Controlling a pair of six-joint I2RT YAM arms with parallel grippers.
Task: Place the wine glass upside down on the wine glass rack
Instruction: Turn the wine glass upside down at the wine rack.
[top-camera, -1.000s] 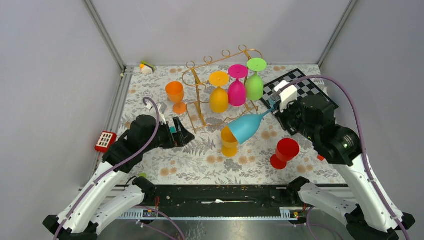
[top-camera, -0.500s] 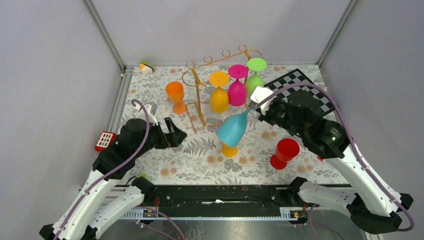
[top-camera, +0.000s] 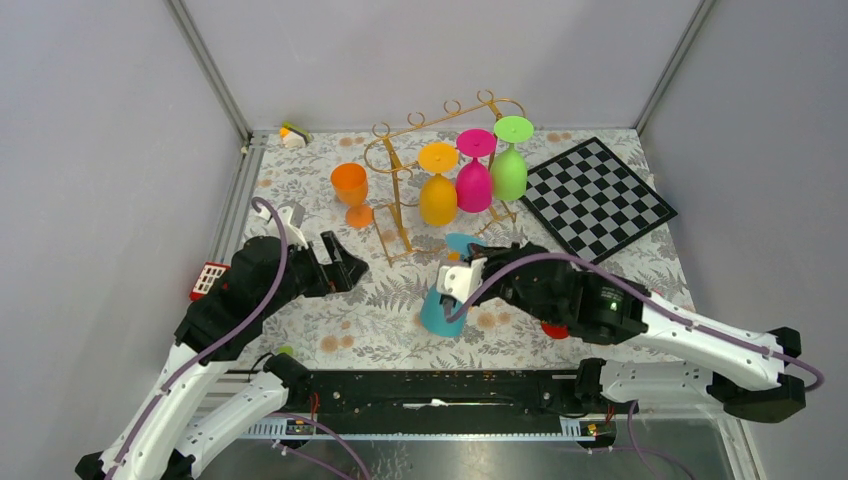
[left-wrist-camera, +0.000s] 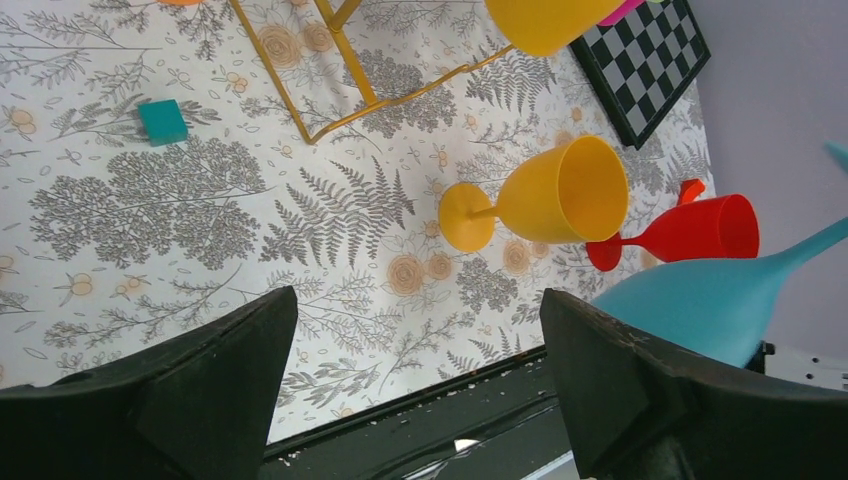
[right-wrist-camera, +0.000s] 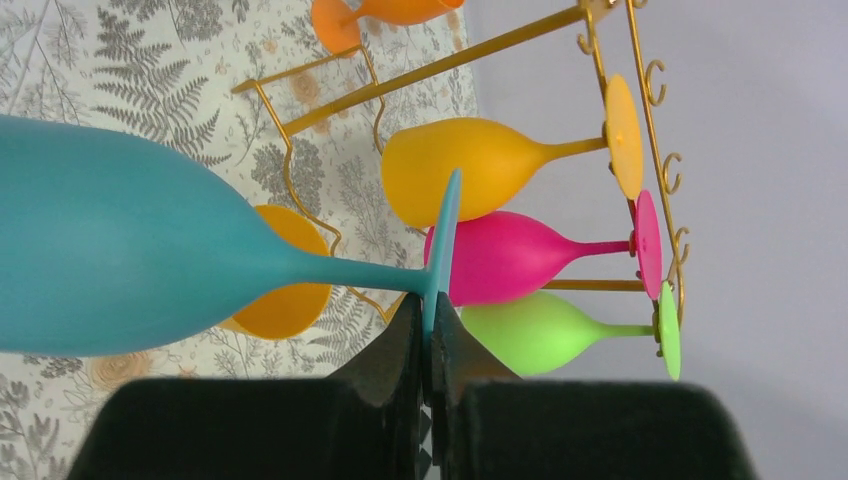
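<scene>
I count seven wine glasses from here: one teal wine glass (top-camera: 437, 312), one yellow glass (left-wrist-camera: 560, 192), one red glass (left-wrist-camera: 700, 228), one orange glass (top-camera: 350, 187), and three more in amber (top-camera: 438, 198), magenta (top-camera: 473, 187) and green (top-camera: 509, 174). I see one gold wire rack (right-wrist-camera: 440, 66) and one checkerboard (top-camera: 598, 196). Among the small bits I make out one teal block (left-wrist-camera: 162, 121), one red-and-white piece (top-camera: 208, 281) and one yellow-and-white scrap (top-camera: 292, 134), too small for me to identify.
</scene>
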